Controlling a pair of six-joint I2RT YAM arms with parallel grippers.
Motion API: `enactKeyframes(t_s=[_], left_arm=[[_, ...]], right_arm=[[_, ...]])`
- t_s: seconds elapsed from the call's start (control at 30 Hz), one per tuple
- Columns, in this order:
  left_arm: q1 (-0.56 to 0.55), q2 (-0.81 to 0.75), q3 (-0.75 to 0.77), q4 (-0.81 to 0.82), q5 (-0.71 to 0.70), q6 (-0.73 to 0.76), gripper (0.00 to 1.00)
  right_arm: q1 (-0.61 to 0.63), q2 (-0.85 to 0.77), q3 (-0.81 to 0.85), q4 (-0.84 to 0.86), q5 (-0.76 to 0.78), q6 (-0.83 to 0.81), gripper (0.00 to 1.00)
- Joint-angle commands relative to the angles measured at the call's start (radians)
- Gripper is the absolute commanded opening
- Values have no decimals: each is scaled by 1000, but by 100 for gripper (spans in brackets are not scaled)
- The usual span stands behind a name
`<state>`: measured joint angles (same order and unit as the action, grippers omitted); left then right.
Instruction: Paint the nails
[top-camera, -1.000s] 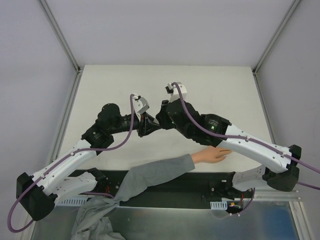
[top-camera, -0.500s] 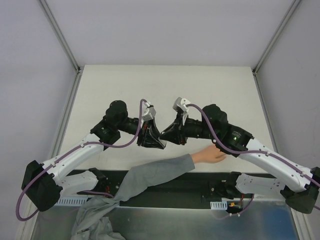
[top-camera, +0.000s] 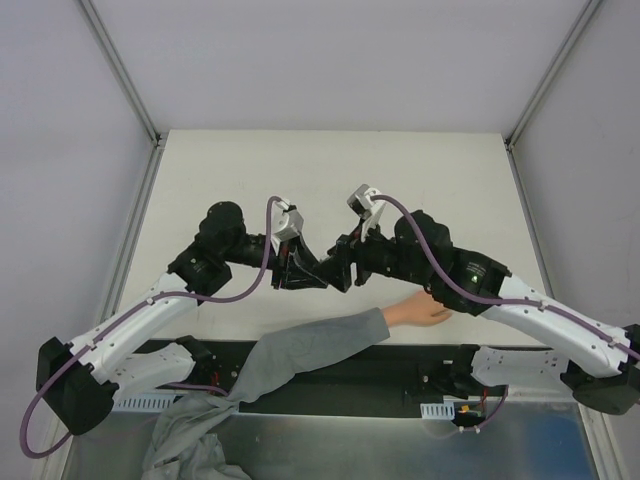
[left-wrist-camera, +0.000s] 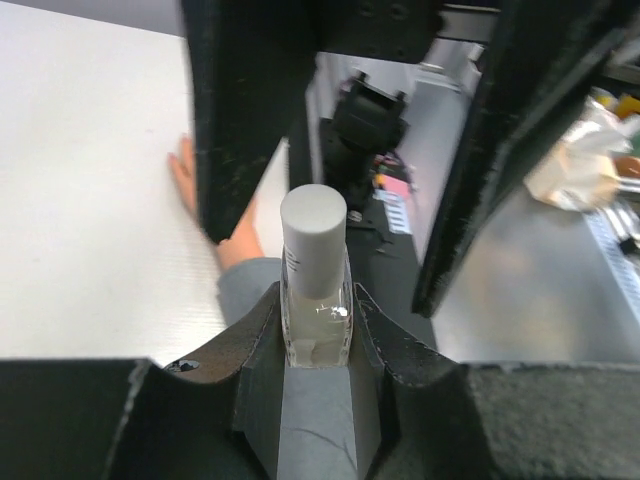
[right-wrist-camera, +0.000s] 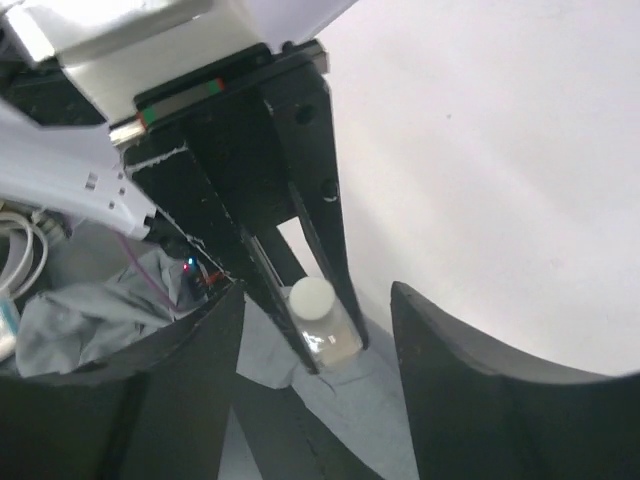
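Observation:
A pale peach hand (top-camera: 422, 311) with a grey sleeve (top-camera: 320, 345) lies palm down near the table's front edge; its nails are too small to make out. My left gripper (top-camera: 316, 274) is shut on a small clear bottle (left-wrist-camera: 314, 300) with a white cap (left-wrist-camera: 313, 215), held in the air above the table. My right gripper (top-camera: 340, 270) faces it tip to tip and is open, its fingers (left-wrist-camera: 240, 120) standing either side of the cap without touching it. In the right wrist view the bottle (right-wrist-camera: 322, 322) sits between the right gripper's (right-wrist-camera: 318, 292) spread jaws. Grey cloth shows behind them.
The white table (top-camera: 250, 170) is walled by pale panels on three sides. A black strip (top-camera: 400, 375) runs along the near edge by the arm bases. Crumpled grey cloth (top-camera: 185, 440) hangs off the front left.
My right gripper's jaws have gone from shut to open at the bottle's cap. Both grippers have stayed tip to tip and shifted slightly over the table's middle.

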<state>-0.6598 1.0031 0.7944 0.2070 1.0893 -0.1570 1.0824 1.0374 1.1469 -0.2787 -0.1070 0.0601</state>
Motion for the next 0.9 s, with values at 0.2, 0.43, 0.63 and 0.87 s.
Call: enactKeyframes(t_s=[0.2, 0.43, 0.63, 0.87], left_arm=[[0, -113, 16, -55, -391, 99, 0], [-1, -124, 8, -58, -436, 99, 0], [-1, -129, 8, -57, -447, 89, 0], [0, -133, 12, -55, -384, 106, 0]], right_arm=[[269, 232, 405, -385, 871, 274, 63], [294, 407, 589, -470, 964, 282, 49], [294, 438, 574, -473, 987, 296, 40], [261, 353, 444, -384, 951, 264, 0]])
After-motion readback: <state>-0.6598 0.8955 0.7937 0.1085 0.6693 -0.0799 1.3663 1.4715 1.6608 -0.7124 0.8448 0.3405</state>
